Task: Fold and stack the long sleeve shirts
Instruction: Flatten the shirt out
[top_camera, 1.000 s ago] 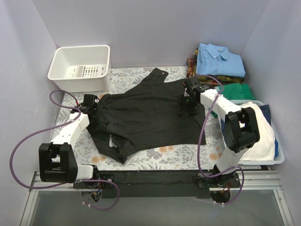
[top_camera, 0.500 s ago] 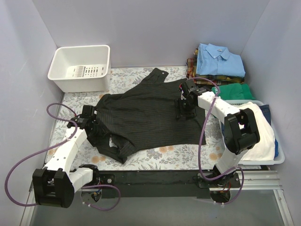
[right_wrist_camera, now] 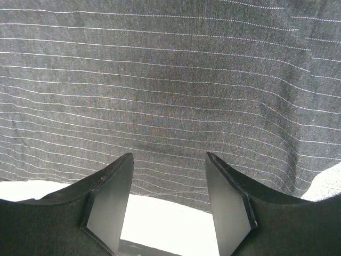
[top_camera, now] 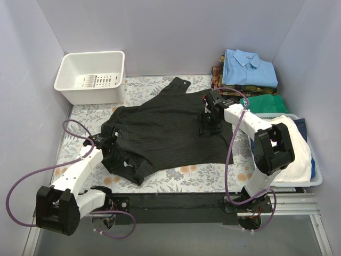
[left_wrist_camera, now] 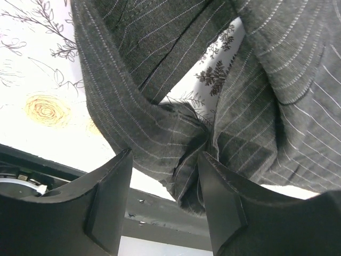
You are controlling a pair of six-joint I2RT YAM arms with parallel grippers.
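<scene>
We've got the black shirt [top_camera: 170, 133] lying flat across the table [top_camera: 202, 173], crumpled sleeve [left_wrist_camera: 160, 122] at its near-left corner. Left gripper [left_wrist_camera: 165, 158] is nearest, spread astride that bunch. Right gripper [right_wrist_camera: 169, 160] hovers spread over the far-right side, holding nothing.

White basket [top_camera: 90, 96] at back left corner, slotted floor, standing on floral cloth [top_camera: 197, 176]. Floral cloth covers table: pale ground, dark leaf sprigs, yellow blooms; seen close in left wrist view [left_wrist_camera: 37, 80]. Pale bin [top_camera: 298, 183] at right edge, holding white fabric [top_camera: 295, 152] draped over its front, dark blue fabric [top_camera: 302, 128] behind that. Green fabric [top_camera: 266, 102] just beyond bin. Lavender walls [top_camera: 176, 37] on three sides. Black bar [top_camera: 176, 201] along near edge, metal rail [top_camera: 298, 200] beside it.
</scene>
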